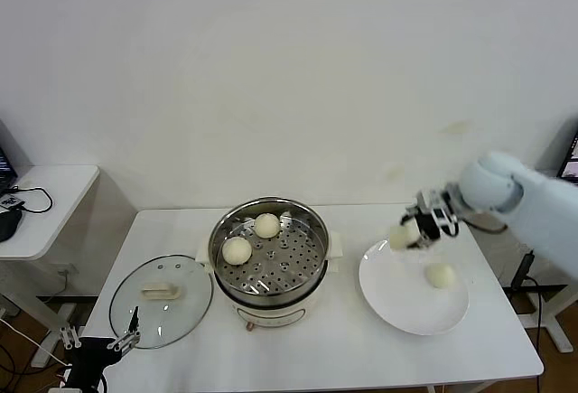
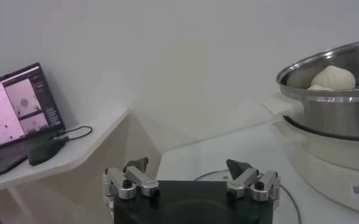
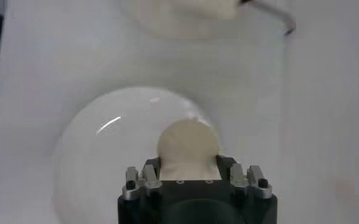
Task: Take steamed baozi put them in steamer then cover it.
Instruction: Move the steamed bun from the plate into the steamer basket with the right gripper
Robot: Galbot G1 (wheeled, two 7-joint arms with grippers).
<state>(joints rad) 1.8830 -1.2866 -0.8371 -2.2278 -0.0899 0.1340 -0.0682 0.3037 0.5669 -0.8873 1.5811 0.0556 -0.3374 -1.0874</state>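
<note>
Above the white plate point(image 1: 411, 307), a bun point(image 1: 401, 237) is pinched in the right pincer point(image 1: 417, 229). Two buns sit in the steamer point(image 1: 269, 250); one waits on the plate. Next, carry it over the pot and drop it. Left pincer point(image 1: 99, 342) rests spread by the lid point(image 1: 161, 300).

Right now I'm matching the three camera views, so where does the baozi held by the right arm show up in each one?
Head view: the held baozi sits in the right gripper, above the left rim of the white plate.
Left wrist view: not in it.
Right wrist view: the same baozi fills the middle, clamped between the jaws.
Shared landmark: the white plate, also in the head view.
</note>
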